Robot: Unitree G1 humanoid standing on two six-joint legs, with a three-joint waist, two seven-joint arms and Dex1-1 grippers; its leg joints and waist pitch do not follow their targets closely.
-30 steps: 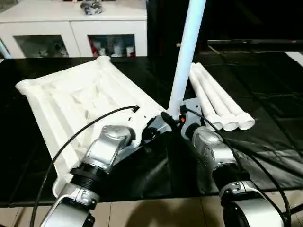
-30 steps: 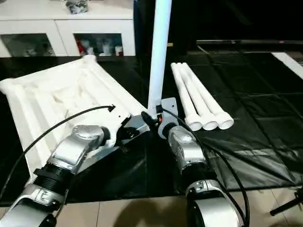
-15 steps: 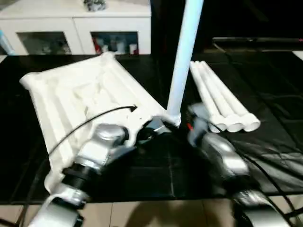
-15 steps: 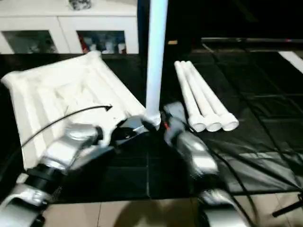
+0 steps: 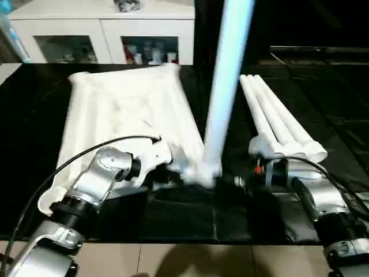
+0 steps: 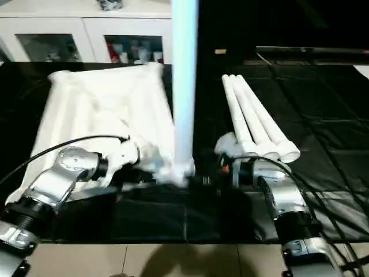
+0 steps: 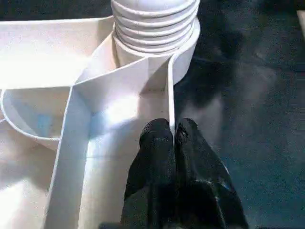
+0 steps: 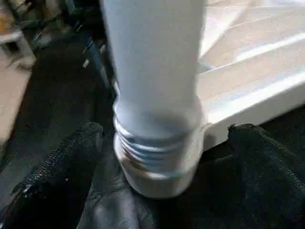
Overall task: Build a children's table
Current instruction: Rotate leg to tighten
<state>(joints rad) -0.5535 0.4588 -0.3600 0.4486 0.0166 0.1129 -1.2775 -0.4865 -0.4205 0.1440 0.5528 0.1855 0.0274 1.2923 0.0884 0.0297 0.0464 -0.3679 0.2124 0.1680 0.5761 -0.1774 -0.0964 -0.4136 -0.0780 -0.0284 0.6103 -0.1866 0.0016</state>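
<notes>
The children's table top [image 5: 121,109] lies upside down on the black mat, ribbed underside up. One white leg [image 5: 228,86] stands upright in the near corner socket [image 7: 155,52], its threaded end showing above the rim. My left gripper [image 7: 172,131] is shut on a thin rib of the top just beside that socket. My right gripper [image 5: 239,182] is open at the leg's base, one finger [image 8: 62,162] on each side and apart from it. Three more legs [image 5: 277,118] lie side by side to the right.
A white cabinet [image 5: 104,34] with glass doors stands behind the mat. The mat's near edge [image 5: 190,241] meets tiled floor just under my forearms. Cables run from both wrists across the mat.
My right gripper has let go of the leg's base and drawn back a little to the right. The table top has swung, its far end moving right. The camera has also shifted.
</notes>
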